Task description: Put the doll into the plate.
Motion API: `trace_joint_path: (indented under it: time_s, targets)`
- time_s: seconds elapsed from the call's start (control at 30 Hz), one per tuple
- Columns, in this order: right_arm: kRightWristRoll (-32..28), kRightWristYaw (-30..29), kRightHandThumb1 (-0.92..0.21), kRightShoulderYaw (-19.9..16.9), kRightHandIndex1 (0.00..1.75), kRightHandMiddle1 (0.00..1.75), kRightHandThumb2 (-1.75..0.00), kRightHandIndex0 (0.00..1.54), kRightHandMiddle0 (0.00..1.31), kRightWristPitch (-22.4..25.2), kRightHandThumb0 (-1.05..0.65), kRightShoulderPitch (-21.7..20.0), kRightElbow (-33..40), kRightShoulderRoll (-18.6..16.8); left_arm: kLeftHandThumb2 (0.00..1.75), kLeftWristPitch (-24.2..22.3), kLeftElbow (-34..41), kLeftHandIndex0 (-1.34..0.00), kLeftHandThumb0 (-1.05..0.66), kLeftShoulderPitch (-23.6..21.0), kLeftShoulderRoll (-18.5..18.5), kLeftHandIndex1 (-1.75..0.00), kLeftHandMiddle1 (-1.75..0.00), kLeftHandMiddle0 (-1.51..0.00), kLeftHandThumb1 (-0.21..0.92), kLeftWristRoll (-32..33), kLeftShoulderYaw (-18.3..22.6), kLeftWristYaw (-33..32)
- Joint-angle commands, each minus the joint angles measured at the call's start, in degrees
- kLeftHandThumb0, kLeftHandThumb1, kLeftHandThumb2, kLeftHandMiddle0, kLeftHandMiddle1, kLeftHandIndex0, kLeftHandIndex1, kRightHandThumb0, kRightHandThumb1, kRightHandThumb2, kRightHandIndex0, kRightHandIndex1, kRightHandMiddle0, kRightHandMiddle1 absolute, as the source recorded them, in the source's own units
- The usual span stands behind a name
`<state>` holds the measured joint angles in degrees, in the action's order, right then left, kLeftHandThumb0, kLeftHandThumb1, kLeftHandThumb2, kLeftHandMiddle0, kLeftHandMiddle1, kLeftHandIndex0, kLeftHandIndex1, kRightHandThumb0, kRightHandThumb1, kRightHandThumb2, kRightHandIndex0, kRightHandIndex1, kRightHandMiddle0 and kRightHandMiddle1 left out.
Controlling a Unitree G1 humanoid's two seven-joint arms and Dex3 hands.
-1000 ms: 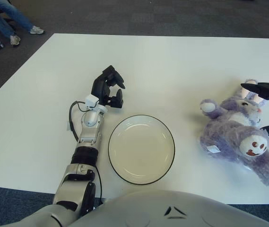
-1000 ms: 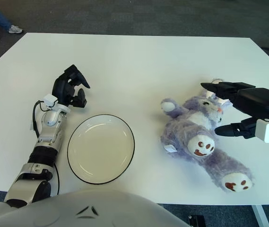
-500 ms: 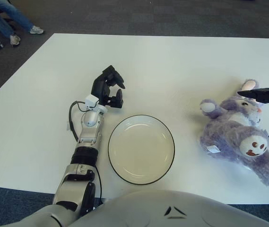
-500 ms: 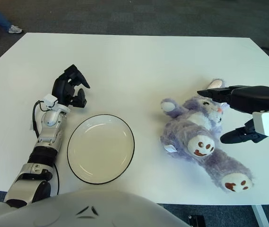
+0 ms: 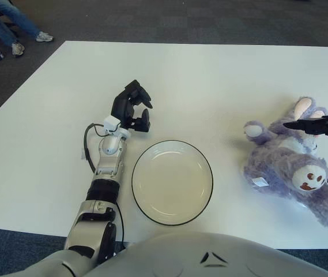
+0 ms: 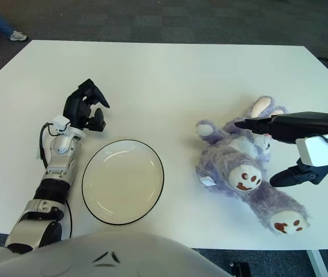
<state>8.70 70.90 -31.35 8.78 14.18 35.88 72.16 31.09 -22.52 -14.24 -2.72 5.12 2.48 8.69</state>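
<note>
The doll [image 6: 240,167], a purple plush rabbit, lay sprawled on the white table [image 6: 169,81], directly under and between the spread fingers of the right hand [image 6: 279,151]. Its head and pink-lined ears sat beneath the upper finger; its white muzzle, belly and one foot faced up toward the lower finger. One arm stretched away from the hand, toward the plate.

Right hand: fingers wide apart, one long finger reaching over the doll's head, another below beside the belly. It held nothing. Whether the upper fingertip touched the fur could not be told.

Handling estimate: soft, light, compressible, not fragile. Fur likely gives decent friction, but the body will deform and the limbs will dangle when lifted. A limb or ear grip would probably let it swing or slip. Best hold looked like the torso or neck, squeezed across the thick middle so the stuffing packs between the fingers.

The plate [image 6: 123,181], cream with a dark rim, sat well apart from the right hand, on its inner side toward the robot's left, nothing in it. The doll must cross the bare table between them. Plate is shallow; doll is clearly longer than the plate is wide, so limbs may overhang.

Left hand [image 6: 85,107] showed just beyond the plate's far-left edge, fingers curled, holding nothing.
</note>
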Motion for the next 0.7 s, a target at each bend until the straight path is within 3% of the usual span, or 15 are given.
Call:
trace_joint_path:
  time_s: [0.0, 0.07, 0.13, 0.47, 0.67]
  targets:
    - [0.5, 0.7, -0.51, 3.4, 0.00, 0.00, -0.80, 0.00, 0.00, 0.4, -0.56, -1.4, 0.0, 2.2, 1.53, 0.7, -2.4, -0.63, -0.01, 4.4, 0.3, -1.75, -1.75, -0.64, 0.13, -0.5, 0.1, 0.0]
    - [3.9, -2.4, -0.50, 9.5, 0.00, 0.00, -0.80, 0.00, 0.00, -0.1, -0.57, -1.9, -0.3, 1.3, 1.54, 1.0, -2.5, -0.63, -0.01, 4.4, 0.2, -1.75, -1.75, -0.64, 0.13, -0.6, 0.1, 0.0]
    - [5.1, -3.5, -0.48, 11.6, 0.00, 0.00, -0.79, 0.00, 0.00, -0.4, -0.58, -2.4, -0.4, 1.1, 1.54, 1.3, -2.7, -0.63, -0.01, 4.4, 0.2, -1.75, -1.75, -0.64, 0.13, -0.8, 0.1, -0.1]
    - [4.5, -4.7, -0.46, 10.5, 0.00, 0.00, -0.80, 0.00, 0.00, -2.2, -0.51, -2.4, -1.1, -0.3, 1.54, 3.9, -3.8, -0.63, -0.01, 4.1, 0.3, -1.75, -1.75, -0.64, 0.12, -2.9, 0.3, -1.6]
    - [3.4, -5.6, -0.54, 10.5, 0.00, 0.00, -0.77, 0.00, 0.00, -3.0, -0.59, -2.4, -1.6, -1.8, 1.55, 4.7, -3.9, -0.64, -0.01, 4.2, 0.4, -1.75, -1.75, -0.65, 0.12, -4.3, 0.2, -2.8]
